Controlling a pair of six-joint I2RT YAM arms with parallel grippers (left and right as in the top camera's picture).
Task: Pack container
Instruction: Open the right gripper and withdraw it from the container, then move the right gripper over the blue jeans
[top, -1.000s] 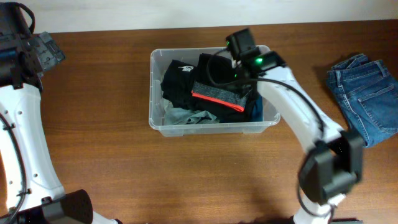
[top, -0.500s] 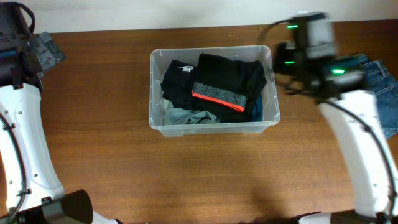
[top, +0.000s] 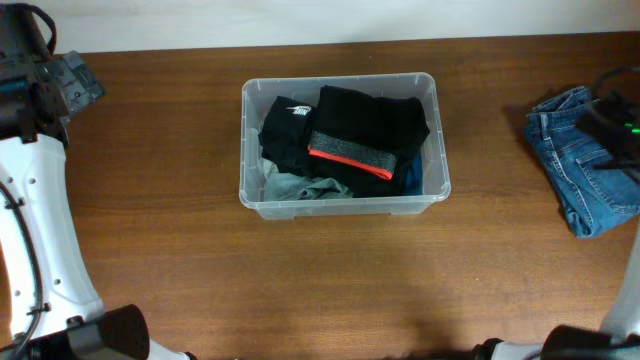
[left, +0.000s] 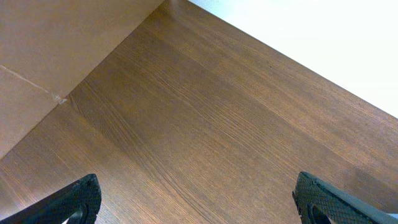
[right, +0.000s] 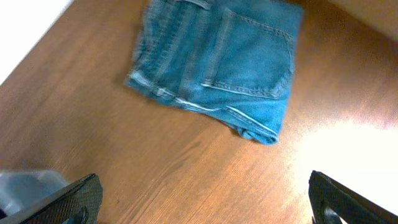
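Observation:
The container (top: 340, 207), a clear plastic tub, stands mid-table in the overhead view. In it lie a black garment with a red and grey band (top: 350, 150), a black piece with a white logo (top: 285, 125) and a grey-green piece (top: 295, 187). Folded blue jeans (top: 585, 155) lie on the wood at the right. My right gripper (right: 205, 202) hangs open and empty above the jeans (right: 217, 62). My left gripper (left: 202, 205) is open and empty over bare table at the far left.
A corner of the tub (right: 25, 186) shows at the lower left of the right wrist view. The left arm (top: 35, 200) runs down the table's left side. A pale wall borders the table's far edge (top: 320, 42).
The right arm swung out of the container to the right edge, over the jeans, and its jaws opened. The black garment with the red band stays in the tub. The left arm is still.

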